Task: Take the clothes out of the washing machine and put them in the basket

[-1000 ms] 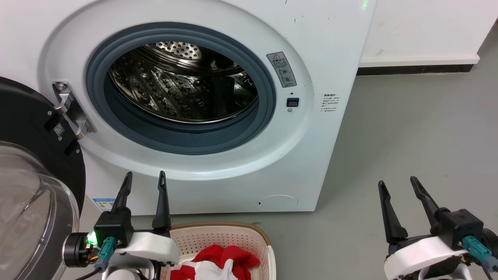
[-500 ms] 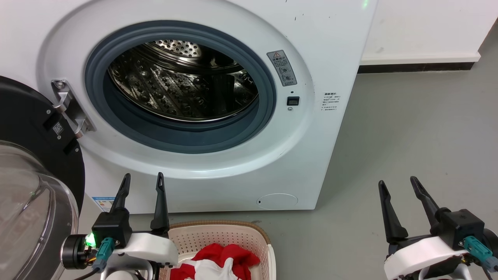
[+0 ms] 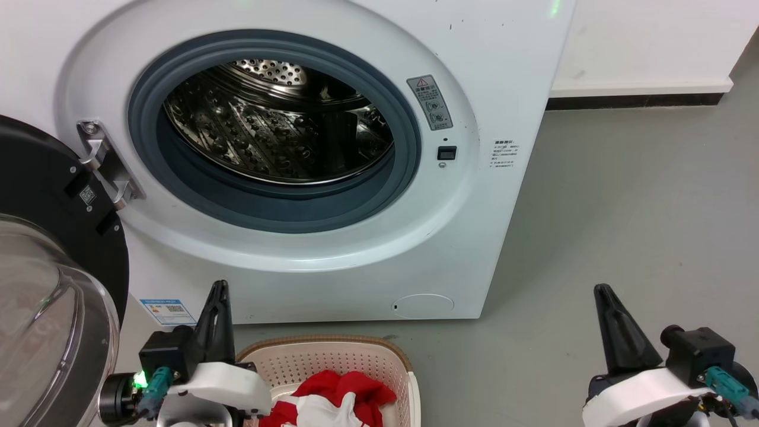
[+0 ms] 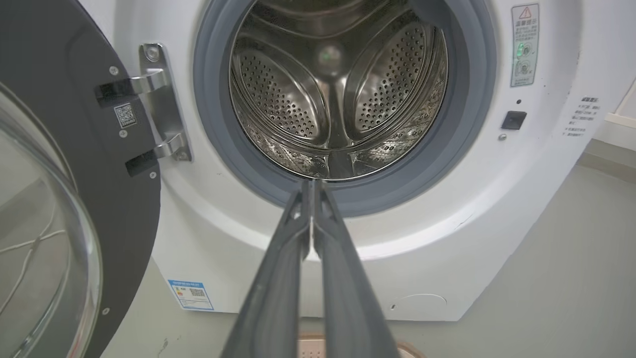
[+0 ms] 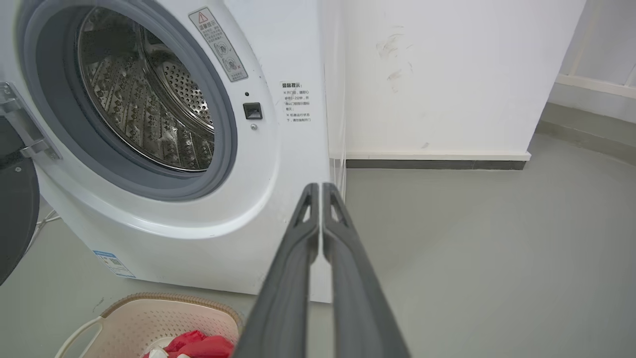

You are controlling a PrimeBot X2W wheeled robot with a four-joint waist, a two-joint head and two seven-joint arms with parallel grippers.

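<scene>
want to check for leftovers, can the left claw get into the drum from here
Probably yes. The door stands swung wide to the left, nothing crosses the porthole, and the left claw, shut, sits low before the washing machine, aimed at the drum.

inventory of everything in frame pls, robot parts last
washing machine: 1, white, centre-left, porthole open
drum: 1, shiny steel, inside the porthole, no clothes visible in it
door: 1, black frame with glass, swung open at far left
warning sticker: 1, grey, right of the porthole
blue label: 1, machine's lower left front
basket: 1, cream with brown rim, on the floor before the machine
clothes: 1 bundle, red and white, in the basket
floor: grey, right of the machine
wall: white, back right
left hand: 1, dark fingers shut, empty, left of the basket
right hand: 1, dark fingers shut, empty, lower right
</scene>
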